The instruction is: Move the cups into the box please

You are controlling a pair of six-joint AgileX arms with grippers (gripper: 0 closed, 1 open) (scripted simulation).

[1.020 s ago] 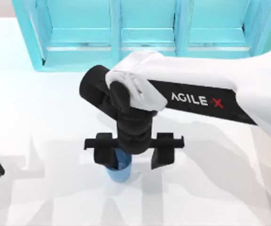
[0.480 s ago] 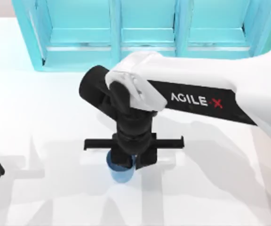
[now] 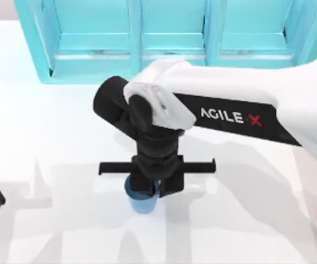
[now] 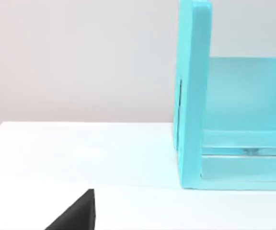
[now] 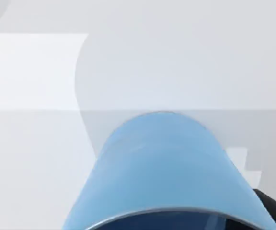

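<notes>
one right gripper (image 3: 150, 187) stays clamped on blue cup (image 3: 142, 201).

We look down on a plain white surface (image 3: 48, 137) that fills most of the top view, with soft grey shadows lying across its lower half. Along the upper edge of the frame stands a large light-blue shelf unit (image 3: 169, 38) with three open compartments, its base resting on the surface. In the left wrist view we see one end of that shelf unit (image 4: 193, 96) at the right of the frame, and behind it a bare, pale wall (image 4: 80, 57) under even, diffuse light.
</notes>
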